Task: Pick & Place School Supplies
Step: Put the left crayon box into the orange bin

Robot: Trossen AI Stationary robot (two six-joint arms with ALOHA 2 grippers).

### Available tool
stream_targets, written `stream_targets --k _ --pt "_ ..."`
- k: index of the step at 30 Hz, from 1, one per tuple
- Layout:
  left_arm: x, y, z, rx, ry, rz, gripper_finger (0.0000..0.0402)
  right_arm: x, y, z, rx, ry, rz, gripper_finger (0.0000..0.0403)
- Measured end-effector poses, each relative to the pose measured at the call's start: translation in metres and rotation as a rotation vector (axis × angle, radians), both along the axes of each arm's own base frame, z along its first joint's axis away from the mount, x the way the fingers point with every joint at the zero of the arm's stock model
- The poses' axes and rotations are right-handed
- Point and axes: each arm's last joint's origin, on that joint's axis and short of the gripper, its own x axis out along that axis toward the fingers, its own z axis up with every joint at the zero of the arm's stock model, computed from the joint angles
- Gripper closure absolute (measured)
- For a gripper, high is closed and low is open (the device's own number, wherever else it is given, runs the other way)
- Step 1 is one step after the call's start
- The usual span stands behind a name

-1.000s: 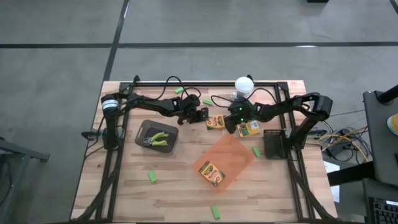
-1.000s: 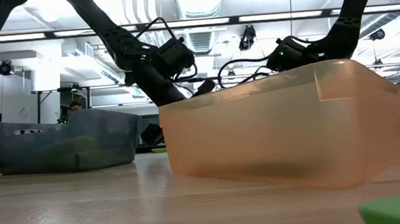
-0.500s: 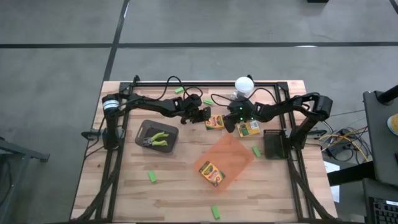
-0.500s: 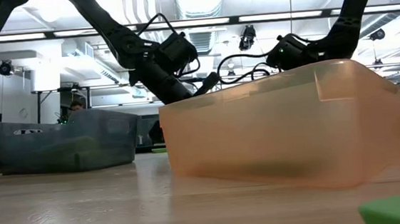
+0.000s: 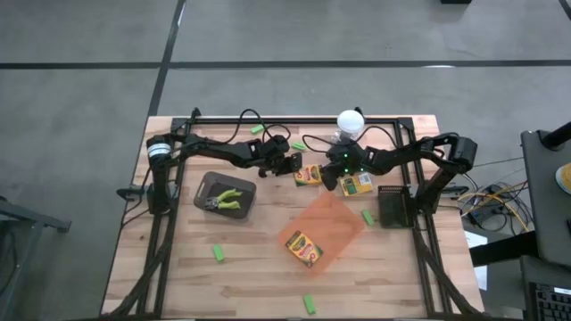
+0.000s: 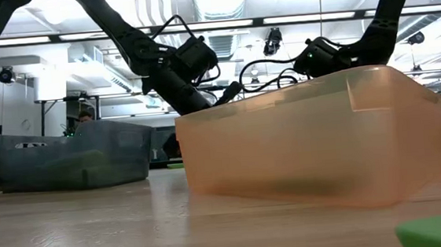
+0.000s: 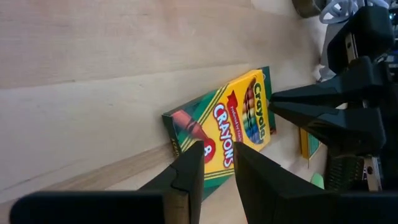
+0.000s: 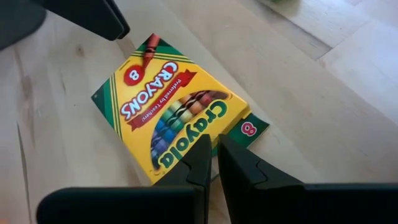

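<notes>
A yellow-and-green crayon box (image 5: pixel 309 175) lies flat on the table between my two grippers. My left gripper (image 7: pixel 217 149) stands at the box's (image 7: pixel 221 127) red-crayon end, fingers a narrow gap apart, apart from it in the right wrist view. My right gripper (image 8: pixel 214 152) is shut, with its tips at the opposite edge of the box (image 8: pixel 168 106). A second crayon box (image 5: pixel 359 185) lies under my right arm. A third (image 5: pixel 304 248) lies in the orange tray (image 5: pixel 335 218). A pair of pliers lies in a grey bin (image 5: pixel 207 183). My right gripper's shut fingertips (image 8: pixel 205 149) stand at the box's edge beside the "Crayola" lettering (image 8: pixel 186 140). They come slanting down from the table's right. I cannot tell whether they touch it. The box lies flat on the table.
Green stubby pieces lie scattered: (image 5: pixel 218 254), (image 5: pixel 310 304), (image 5: pixel 367 217), (image 5: pixel 257 129). A white lamp (image 5: pixel 350 122) with its cable stands at the far edge, and a black mesh holder (image 5: pixel 393 207) at the right. In the low view the orange tray (image 6: pixel 316 139) hides both grippers' fingertips.
My left gripper has shifted slightly toward the table's right, closer to the crayon box, and a little up, then kept still.
</notes>
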Motion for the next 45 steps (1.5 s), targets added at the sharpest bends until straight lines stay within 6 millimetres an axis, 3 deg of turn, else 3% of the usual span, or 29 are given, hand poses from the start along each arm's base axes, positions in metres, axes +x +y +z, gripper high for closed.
stream_targets --k 36,45 --pt "-0.001 -0.007 -0.003 -0.027 0.038 0.010 0.0312 0.001 0.003 -0.009 0.024 0.041 0.012 0.0376" --pt "0.000 -0.010 -0.013 -0.027 0.082 0.027 0.0312 0.001 0.003 -0.009 0.023 0.040 0.012 0.0376"
